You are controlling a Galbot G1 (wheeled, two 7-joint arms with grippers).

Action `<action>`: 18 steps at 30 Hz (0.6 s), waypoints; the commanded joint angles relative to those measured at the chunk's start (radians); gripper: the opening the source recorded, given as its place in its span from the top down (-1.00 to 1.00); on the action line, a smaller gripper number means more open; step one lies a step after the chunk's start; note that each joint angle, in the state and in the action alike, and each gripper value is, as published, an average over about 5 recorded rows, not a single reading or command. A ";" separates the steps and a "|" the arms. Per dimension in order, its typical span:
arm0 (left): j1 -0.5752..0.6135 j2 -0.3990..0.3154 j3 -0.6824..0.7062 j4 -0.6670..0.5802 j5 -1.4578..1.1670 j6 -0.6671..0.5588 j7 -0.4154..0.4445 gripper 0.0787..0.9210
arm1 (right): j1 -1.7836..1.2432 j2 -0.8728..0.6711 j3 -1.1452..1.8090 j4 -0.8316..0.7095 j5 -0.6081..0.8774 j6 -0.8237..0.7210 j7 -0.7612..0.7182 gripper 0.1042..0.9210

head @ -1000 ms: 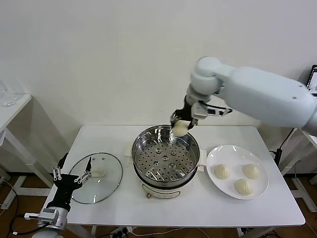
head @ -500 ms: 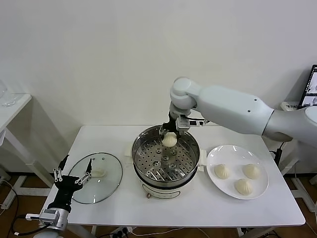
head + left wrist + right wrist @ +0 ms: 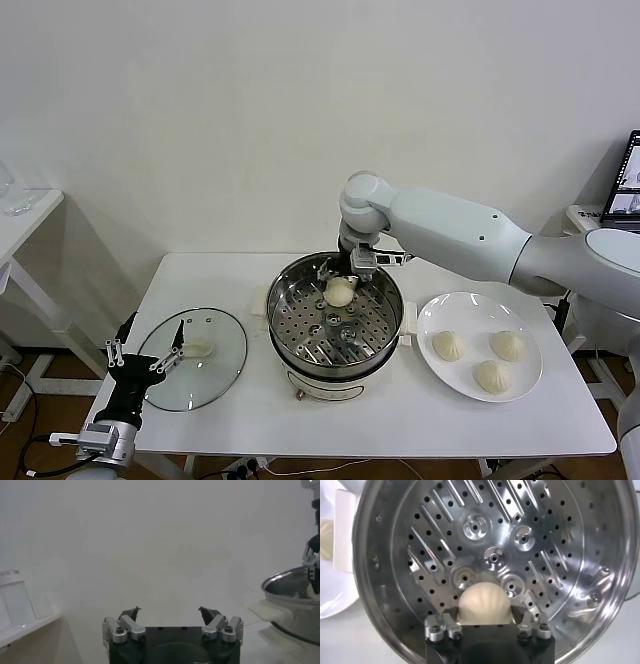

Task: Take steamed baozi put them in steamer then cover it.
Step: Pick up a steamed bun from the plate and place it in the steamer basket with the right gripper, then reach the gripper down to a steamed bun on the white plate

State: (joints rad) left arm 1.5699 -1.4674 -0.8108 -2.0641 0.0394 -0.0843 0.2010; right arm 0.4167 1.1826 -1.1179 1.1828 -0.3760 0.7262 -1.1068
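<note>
My right gripper (image 3: 340,283) is opening around a cream-white baozi (image 3: 340,292) inside the steel steamer (image 3: 290,292), on the far part of the perforated tray. In the right wrist view the baozi (image 3: 484,604) sits between the open fingers (image 3: 449,615) on the tray (image 3: 485,535). Three more baozi (image 3: 449,346) lie on the white plate (image 3: 440,310) at the right. The glass cover (image 3: 225,370) lies flat on the table at the left. My left gripper (image 3: 148,358) is open and empty at the table's front left corner, next to the cover.
The steamer's rim (image 3: 290,580) shows far off in the left wrist view. A second white table (image 3: 25,215) stands at the far left. A wall runs close behind the table.
My right gripper has carried the baozi left over the steamer's rim and lowered it into the pot. The left arm has not moved.
</note>
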 commanded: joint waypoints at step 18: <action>0.004 0.004 0.026 -0.020 0.007 -0.004 -0.001 -0.77 | 0.284 -0.609 -0.086 0.202 0.587 -0.745 -0.275 -0.76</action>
State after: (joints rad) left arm 1.5728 -1.4632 -0.7921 -2.0795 0.0441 -0.0866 0.2005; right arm 0.6481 0.8341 -1.1494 1.3277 0.0526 0.3309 -1.3044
